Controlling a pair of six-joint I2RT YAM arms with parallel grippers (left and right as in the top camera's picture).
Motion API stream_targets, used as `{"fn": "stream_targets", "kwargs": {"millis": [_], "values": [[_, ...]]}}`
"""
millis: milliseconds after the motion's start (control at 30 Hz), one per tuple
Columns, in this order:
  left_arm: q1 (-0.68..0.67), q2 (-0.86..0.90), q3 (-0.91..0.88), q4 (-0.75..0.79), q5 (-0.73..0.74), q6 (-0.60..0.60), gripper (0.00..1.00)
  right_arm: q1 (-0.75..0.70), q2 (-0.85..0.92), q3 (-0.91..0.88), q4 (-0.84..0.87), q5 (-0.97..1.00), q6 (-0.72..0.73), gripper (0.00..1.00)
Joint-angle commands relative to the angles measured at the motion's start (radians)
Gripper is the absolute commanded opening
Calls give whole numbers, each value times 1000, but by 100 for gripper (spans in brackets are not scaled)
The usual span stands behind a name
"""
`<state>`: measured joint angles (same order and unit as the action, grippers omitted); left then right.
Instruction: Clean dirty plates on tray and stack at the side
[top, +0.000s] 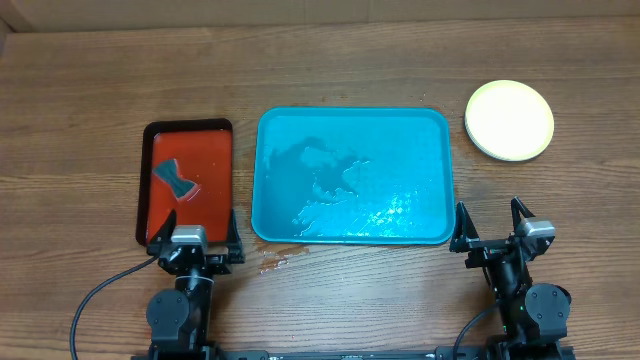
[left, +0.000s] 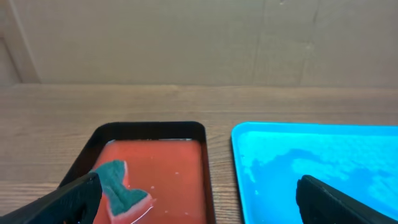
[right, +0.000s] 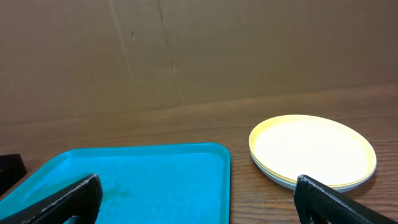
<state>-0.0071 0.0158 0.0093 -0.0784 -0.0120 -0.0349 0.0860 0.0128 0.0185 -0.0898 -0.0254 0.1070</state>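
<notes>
Scanning every view now, and there is no text to read: no letters, numbers, labels or brand marks. The tray mid-counter shows plain turquoise. The plates near the far right corner show plain faces. The red tray toward the left edge is plain too, and the cardboard wall along the far edge carries no legible print.

Dark wood-grain table, plain brown cardboard wall behind, soft light

Plates stacked right of the tray, smaller tray left.
</notes>
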Motion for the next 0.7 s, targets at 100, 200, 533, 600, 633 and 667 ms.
{"fn": "stream_targets", "kwargs": {"millis": [100,200,533,600,633,667], "values": [[-7,-13,-5,3,-66,-9,100,5,-10,-10,6,6,-3,100],[-7,-13,-5,5,-63,14,100,5,-10,-10,6,6,-3,100],[-7,-12,-5,5,-40,13,100,5,-10,-10,6,6,-3,100],[-7,-12,-5,5,-40,13,100,5,-10,-10,6,6,-3,100],[-7,-12,-5,5,-39,13,100,5,-10,-10,6,6,-3,100],[-7,-12,-5,5,-40,13,100,5,-10,-10,6,6,-3,100]]}}
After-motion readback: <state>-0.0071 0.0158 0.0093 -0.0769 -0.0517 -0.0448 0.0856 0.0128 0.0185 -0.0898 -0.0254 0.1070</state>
